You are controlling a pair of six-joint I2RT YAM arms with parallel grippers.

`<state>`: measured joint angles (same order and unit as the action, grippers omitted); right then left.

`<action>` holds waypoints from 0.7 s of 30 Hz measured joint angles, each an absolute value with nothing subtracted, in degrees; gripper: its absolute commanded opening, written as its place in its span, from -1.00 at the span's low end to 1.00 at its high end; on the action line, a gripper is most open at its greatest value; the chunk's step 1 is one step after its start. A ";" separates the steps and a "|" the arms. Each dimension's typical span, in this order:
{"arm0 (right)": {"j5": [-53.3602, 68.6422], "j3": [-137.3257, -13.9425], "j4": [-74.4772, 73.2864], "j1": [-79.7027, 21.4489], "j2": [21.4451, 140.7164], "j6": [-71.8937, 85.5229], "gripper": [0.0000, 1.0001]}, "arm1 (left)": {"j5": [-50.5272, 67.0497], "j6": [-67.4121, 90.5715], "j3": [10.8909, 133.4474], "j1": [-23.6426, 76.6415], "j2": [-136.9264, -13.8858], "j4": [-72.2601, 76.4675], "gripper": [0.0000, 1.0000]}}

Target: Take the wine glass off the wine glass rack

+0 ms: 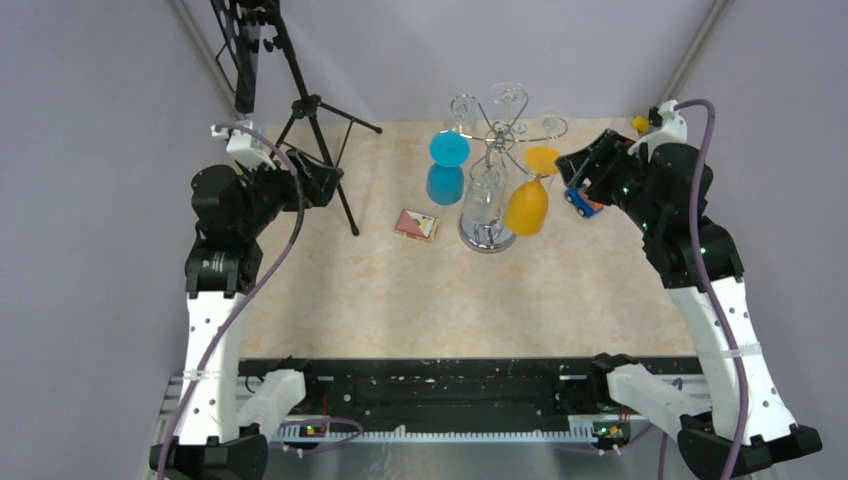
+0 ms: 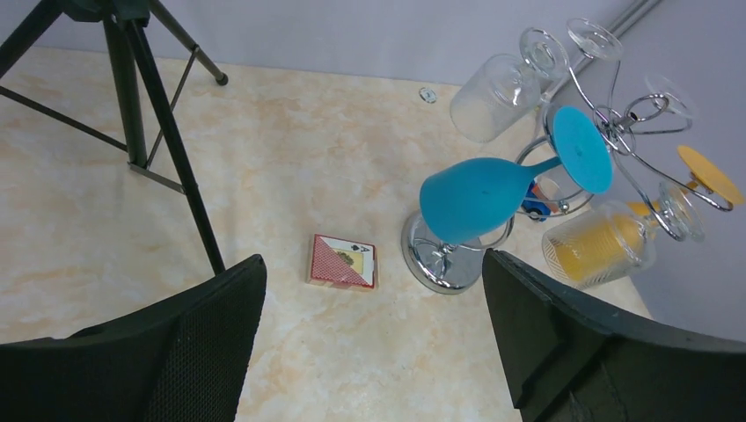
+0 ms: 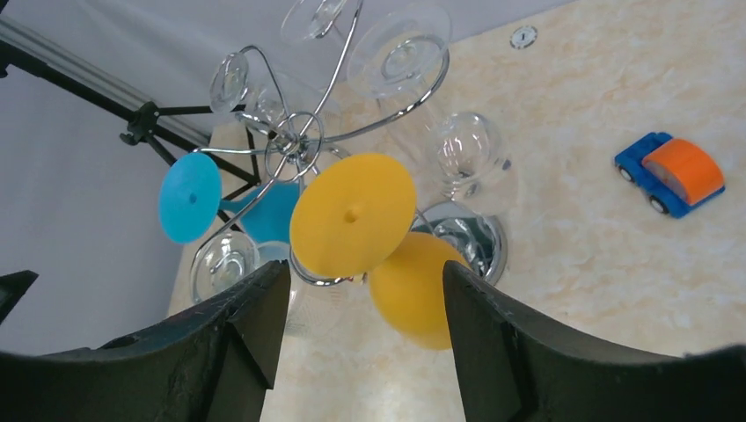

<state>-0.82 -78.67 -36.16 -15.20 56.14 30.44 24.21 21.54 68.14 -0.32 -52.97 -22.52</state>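
Wine glass in yellow [image 3: 352, 215] is not yet off the wine glass rack [image 1: 488, 240]; your whole lift remains. It hangs on the rack's right side, foot hooked up top, bowl down, stem near vertical, slightly tilted. Your right gripper [image 3: 362, 290] faces it, spread and empty; your left gripper [image 2: 374, 294], also spread, hovers well apart over the surface [image 1: 400, 300].

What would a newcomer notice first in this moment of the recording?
The chrome wine glass rack at the far middle of the table stands out, with a bright blue wine glass and a yellow wine glass hanging upside down among clear wine glasses. The right tool is open close beside the yellow wine glass. A black tripod stands at the far left.
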 measured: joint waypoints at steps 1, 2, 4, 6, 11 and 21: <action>-0.49 -78.11 -35.97 -15.20 55.57 31.44 0.33 | 23.83 21.65 68.12 -0.32 -52.90 -22.52 0.92; -0.25 -77.62 -35.75 -15.20 55.13 32.29 0.34 | 23.49 21.87 68.05 -0.32 -52.82 -22.50 0.92; 0.10 -76.44 -34.92 -15.20 54.30 34.24 0.36 | 23.22 22.20 67.79 -0.32 -52.45 -22.52 0.92; 0.30 -74.98 -33.85 -15.20 53.54 36.23 0.38 | 23.33 22.41 67.55 -0.32 -52.12 -22.50 0.92; 0.82 -72.34 -31.77 -15.20 53.25 41.93 0.40 | 24.18 22.55 67.13 0.71 -51.88 -22.41 0.92; 2.72 -62.78 -23.94 -15.20 51.79 58.15 0.32 | 26.26 21.74 64.99 3.03 -51.70 -21.56 0.92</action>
<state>2.72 -62.78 -23.94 -15.20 51.79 58.15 26.26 21.74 64.99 3.03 -51.70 -21.56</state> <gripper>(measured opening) 0.689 0.961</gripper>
